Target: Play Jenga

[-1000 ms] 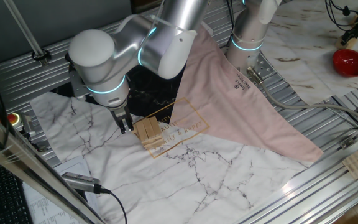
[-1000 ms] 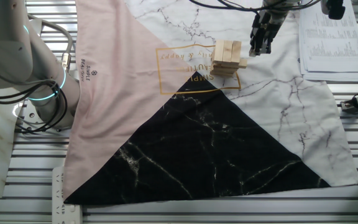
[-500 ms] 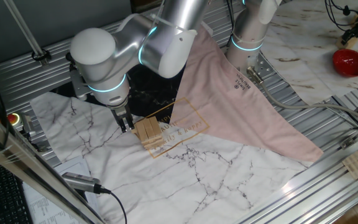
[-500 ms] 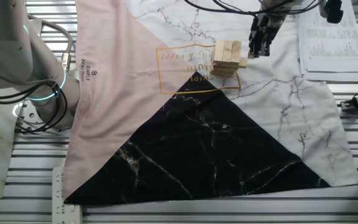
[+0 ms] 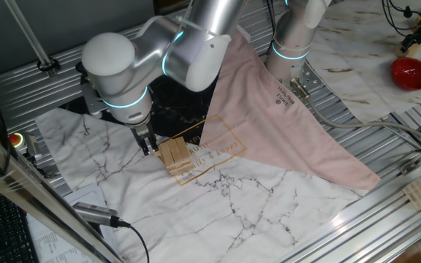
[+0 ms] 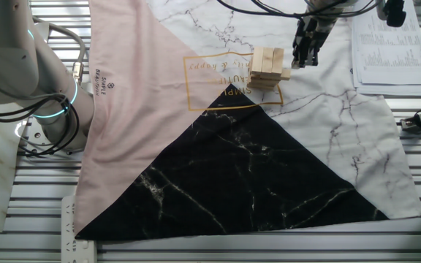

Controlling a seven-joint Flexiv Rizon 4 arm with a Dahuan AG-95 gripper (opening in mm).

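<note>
Marble-print cloth (image 5: 218, 197) covers my table, with a pink sheet (image 5: 283, 124) overlapping it and a red bowl (image 5: 411, 72) far off. My gripper (image 5: 148, 145) hangs just beside the Jenga (image 5: 174, 155) stack, fingers nearly together, holding nothing.

From the other side, my gripper (image 6: 303, 55) stands close to the Jenga (image 6: 267, 67); one block juts toward it. Papers (image 6: 386, 44) lie nearby.

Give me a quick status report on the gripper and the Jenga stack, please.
Gripper empty, low beside the Jenga stack, no contact visible. Stack upright on the cloth, one block sticking out toward the gripper. Nothing in the way.
</note>
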